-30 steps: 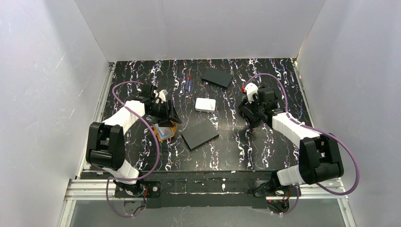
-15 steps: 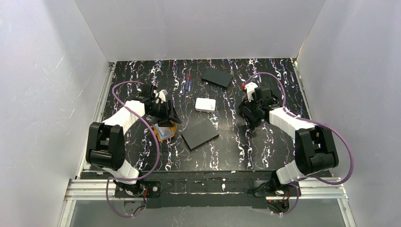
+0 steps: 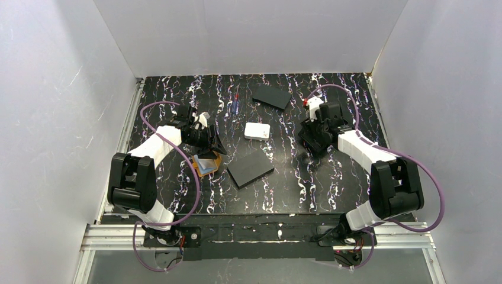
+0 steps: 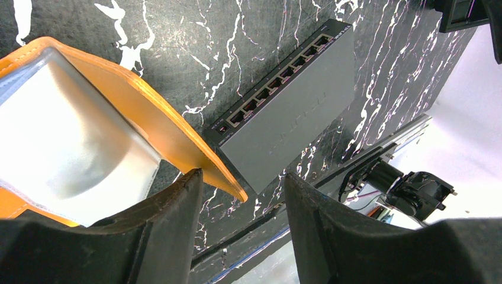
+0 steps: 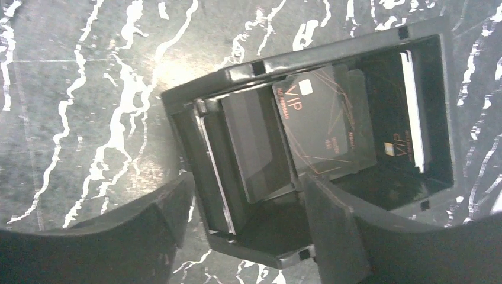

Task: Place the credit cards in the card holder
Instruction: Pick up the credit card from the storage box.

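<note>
The orange card holder (image 4: 148,112) lies open beside my left gripper (image 4: 240,177), its pale inside (image 4: 71,154) facing up; it also shows in the top view as the orange card holder (image 3: 208,164). The left gripper's jaws stand apart, with only the flap's corner between them. A black open box (image 5: 331,50) holds dark credit cards (image 5: 325,127) marked VIP. My right gripper (image 5: 248,180) is open over the box's near end, one finger outside the wall and one inside. It grips nothing.
A grey network switch (image 3: 250,168) lies just right of the card holder. A small white box (image 3: 257,131) sits mid-table, with a flat black rectangle (image 3: 271,96) and a pen (image 3: 235,103) behind it. White walls enclose three sides.
The right gripper has gone from shut to open and its arm has shifted slightly toward the back. The left arm and card holder have not moved.
</note>
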`<state>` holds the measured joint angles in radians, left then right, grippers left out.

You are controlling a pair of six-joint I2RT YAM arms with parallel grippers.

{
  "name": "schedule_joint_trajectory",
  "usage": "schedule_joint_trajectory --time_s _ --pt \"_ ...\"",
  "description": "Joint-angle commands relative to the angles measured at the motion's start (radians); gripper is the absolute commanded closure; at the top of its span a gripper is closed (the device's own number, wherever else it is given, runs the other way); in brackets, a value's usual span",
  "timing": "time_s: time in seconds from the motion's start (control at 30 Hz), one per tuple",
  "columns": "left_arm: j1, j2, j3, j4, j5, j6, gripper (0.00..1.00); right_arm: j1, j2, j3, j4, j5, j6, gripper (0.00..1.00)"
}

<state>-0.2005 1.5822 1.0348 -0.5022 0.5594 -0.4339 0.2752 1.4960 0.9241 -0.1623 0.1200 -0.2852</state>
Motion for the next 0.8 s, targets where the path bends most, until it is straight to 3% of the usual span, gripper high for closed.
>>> schedule_joint_trajectory --time_s 0.0,0.13,0.47,0.63,0.77 --pt "-0.005 -0.033 -0.009 -0.02 -0.001 0.017 0.48 -0.01 -0.002 0.052 -0.023 -0.107 0.045 0.18" --pt "-0.006 -0.028 -0.009 -0.019 0.007 0.015 0.48 -0.044 0.072 0.091 -0.052 -0.266 0.112 0.09" --pt "-0.007 -0.031 -0.01 -0.019 0.011 0.016 0.48 -0.11 0.192 0.127 -0.049 -0.394 0.148 0.08" --pt "-0.007 -0.028 -0.009 -0.019 0.015 0.016 0.48 -0.111 0.198 0.115 -0.053 -0.412 0.146 0.14" --pt "-0.007 -0.021 -0.008 -0.019 0.024 0.016 0.48 -0.112 0.195 0.119 -0.094 -0.438 0.128 0.25"
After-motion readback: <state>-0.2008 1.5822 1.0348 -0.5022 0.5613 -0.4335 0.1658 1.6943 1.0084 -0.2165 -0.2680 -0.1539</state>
